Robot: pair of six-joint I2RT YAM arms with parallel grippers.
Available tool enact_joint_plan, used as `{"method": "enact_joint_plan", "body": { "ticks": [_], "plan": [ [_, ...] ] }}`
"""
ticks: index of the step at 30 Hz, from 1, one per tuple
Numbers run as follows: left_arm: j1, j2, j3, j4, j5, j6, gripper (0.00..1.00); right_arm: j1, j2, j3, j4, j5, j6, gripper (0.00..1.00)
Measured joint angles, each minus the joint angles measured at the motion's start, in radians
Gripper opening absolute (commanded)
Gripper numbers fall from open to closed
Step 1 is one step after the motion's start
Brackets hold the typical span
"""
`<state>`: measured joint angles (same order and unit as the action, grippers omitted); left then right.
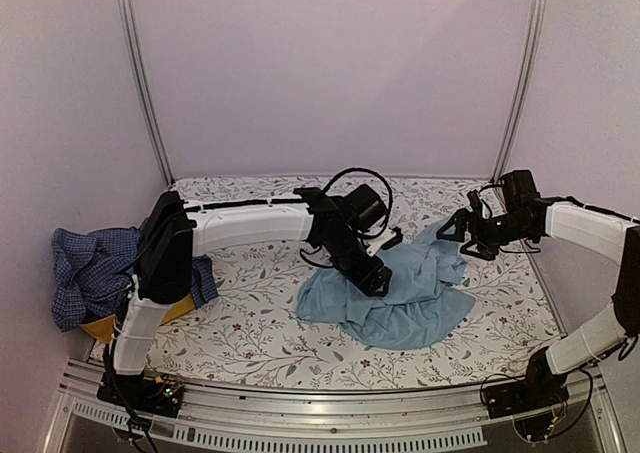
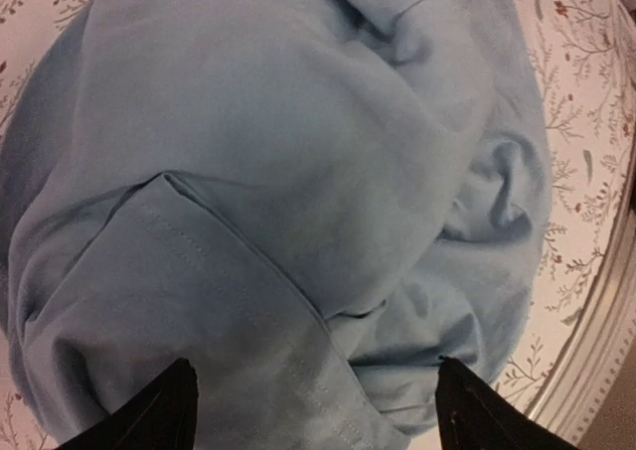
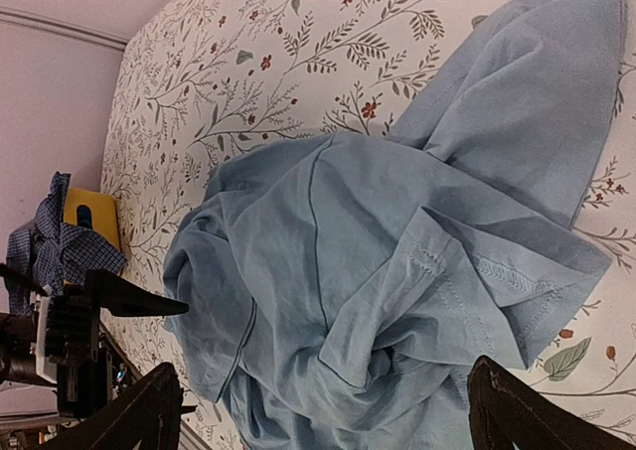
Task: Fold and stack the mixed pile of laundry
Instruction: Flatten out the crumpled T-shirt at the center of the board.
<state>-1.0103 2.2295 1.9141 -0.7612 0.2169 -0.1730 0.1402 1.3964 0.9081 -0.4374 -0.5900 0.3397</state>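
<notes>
- Light blue T-shirt [image 1: 415,308] lies crumpled in a heap at mid bench [image 1: 250,333], with one flap trailing toward the right arm.
- Checked shirt [image 1: 90,273] is bunched at the far left over the yellow basket [image 1: 100,328], well apart from the heap.
- Left claw [image 1: 377,276] hangs over the heap's upper left. It is spread wide with nothing between its fingers, and the cloth is right beneath.
- Right claw [image 1: 455,228] is spread and empty, just above the trailing flap.
- Handling, as judged: the cloth is thin, light and limp, so it will sag and drag rather than keep a shape. It is not fragile. Overlapping layers will likely lift together.
- Hold, as judged: the stitched hem [image 2: 229,261] is a doubled edge, so pinch a single layer there. The other claw could take the sleeve edge [image 3: 467,271] to pull the shirt flat.
</notes>
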Motion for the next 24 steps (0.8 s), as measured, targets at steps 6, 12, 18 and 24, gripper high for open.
{"method": "enact_joint_plan", "body": {
  "ticks": [6, 12, 18, 24],
  "plan": [
    [0.010, 0.117, 0.066, -0.117, -0.202, 0.007, 0.67, 0.002, 0.014, -0.033, -0.039, 0.040, -0.001, 0.99],
    [0.035, 0.081, -0.029, -0.113, -0.224, -0.024, 0.00, 0.003, 0.014, -0.090, -0.080, 0.088, -0.012, 0.94],
    [0.163, -0.123, -0.247, 0.036, -0.056, -0.118, 0.00, 0.003, 0.021, -0.129, -0.129, 0.132, -0.027, 0.84],
    [0.400, -0.335, -0.459, 0.274, 0.156, -0.253, 0.00, 0.018, 0.122, -0.129, -0.131, 0.132, -0.036, 0.81]
  ]
}}
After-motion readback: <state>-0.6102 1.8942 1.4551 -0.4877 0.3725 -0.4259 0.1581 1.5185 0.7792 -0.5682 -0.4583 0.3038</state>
